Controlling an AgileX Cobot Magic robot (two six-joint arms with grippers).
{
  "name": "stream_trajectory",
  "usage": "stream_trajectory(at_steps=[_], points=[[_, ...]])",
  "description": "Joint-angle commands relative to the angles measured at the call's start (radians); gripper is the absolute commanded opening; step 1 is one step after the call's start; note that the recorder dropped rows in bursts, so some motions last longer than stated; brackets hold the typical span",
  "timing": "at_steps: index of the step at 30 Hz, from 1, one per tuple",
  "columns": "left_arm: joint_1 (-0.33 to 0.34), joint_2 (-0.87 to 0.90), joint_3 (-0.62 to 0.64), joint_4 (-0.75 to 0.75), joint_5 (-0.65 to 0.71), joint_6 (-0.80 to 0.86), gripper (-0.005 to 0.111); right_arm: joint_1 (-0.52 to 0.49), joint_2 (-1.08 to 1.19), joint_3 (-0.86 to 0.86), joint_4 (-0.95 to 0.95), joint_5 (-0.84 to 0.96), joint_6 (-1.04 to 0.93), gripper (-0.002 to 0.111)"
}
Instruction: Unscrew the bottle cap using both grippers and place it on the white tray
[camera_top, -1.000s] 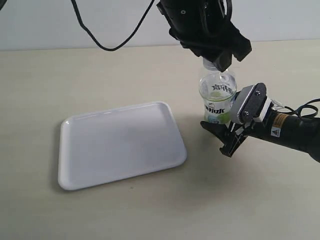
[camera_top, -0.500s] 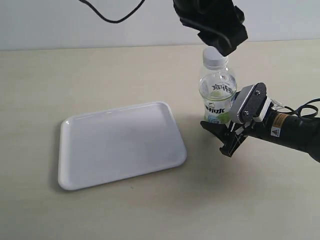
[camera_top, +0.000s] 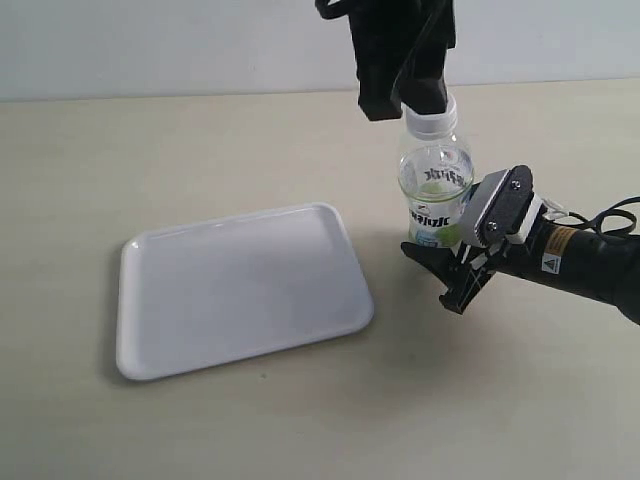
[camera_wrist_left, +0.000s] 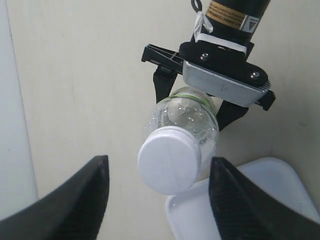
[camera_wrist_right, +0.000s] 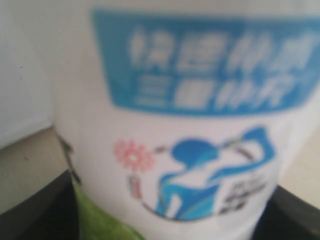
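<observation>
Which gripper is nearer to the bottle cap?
Left. The left gripper is near the bottle cap, jaws open; the right gripper clamps the bottle lower down.

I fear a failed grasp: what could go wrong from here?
The left gripper is open near the bottle cap; if its jaws close unevenly, they may push the bottle aside. The right gripper clamps it only low down, so twisting may tilt or turn it.

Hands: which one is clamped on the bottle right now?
The right hand, slimmer with the grey plate, grips the bottle low down; the bulky black left hand hangs open near the cap.
</observation>
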Motion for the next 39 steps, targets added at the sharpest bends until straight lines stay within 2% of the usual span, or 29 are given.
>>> stream_trajectory(at_steps=[1, 39], points=[[-0.003, 0.025, -0.008, 0.004, -0.009, 0.011, 0.058, 0.0, -0.007, -0.001, 0.009, 0.025, -0.002, 0.0], [-0.003, 0.064, -0.005, 0.014, 0.015, 0.035, 0.058, 0.0, -0.007, -0.003, 0.014, 0.027, -0.002, 0.0]])
